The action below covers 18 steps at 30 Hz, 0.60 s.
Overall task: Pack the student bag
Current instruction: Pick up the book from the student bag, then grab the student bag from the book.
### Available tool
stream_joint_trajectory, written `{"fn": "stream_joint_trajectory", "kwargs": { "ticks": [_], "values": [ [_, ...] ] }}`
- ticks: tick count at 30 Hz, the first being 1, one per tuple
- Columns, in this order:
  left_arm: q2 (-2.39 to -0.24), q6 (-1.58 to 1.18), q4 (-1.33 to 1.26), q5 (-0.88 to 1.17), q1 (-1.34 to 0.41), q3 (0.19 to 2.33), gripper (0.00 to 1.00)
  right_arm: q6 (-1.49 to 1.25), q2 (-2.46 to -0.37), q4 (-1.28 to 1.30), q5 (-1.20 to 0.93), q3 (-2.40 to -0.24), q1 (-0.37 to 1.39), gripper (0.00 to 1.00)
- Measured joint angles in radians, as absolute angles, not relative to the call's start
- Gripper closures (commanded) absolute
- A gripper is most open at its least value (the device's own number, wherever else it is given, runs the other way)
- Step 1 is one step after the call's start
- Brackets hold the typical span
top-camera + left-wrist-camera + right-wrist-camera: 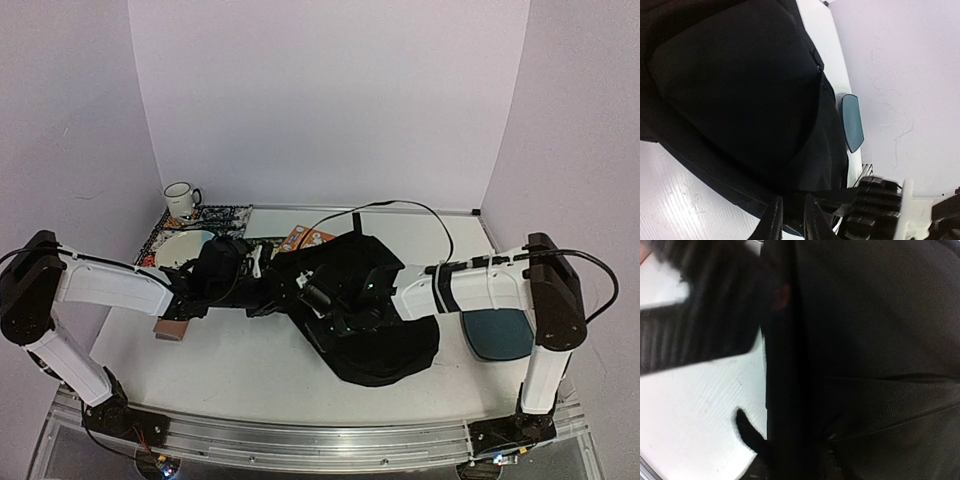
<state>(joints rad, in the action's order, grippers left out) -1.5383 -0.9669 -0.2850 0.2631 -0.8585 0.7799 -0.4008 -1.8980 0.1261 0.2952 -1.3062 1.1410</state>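
You're in a robotics lab test cell, not a home: plain backdrop panels (330, 100) box in a white table (250, 350), w/ L arm (110, 285) & R arm (480, 285) bolted to an alu rail (320, 440), cable (400, 205) trailing loose.

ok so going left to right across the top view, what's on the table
mug → bag → teal pad

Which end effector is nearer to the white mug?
Left. The left end effector is at the left edge of the bag, to the right of the mug; the right end effector is farther right, over the bag's middle.
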Motion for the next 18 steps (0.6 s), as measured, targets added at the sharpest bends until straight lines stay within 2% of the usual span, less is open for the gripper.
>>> {"fn": "stream_joint_trajectory", "kwargs": {
  "ticks": [5,7,18],
  "values": [
    [-1.512,-0.964,-0.289,0.258,-0.851,0.766,0.64,-0.398,-1.897,0.133,0.307,-1.309,1.144,1.0],
    [-1.494,-0.957,-0.29,0.255,-0.84,0.751,0.58,-0.395,-1.893,0.136,0.31,-1.309,1.144,1.0],
    [-1.408,-0.965,-0.29,0.229,-0.78,0.639,0.4,-0.355,-1.794,0.165,0.316,-1.309,1.133,1.0]
  ]
}}
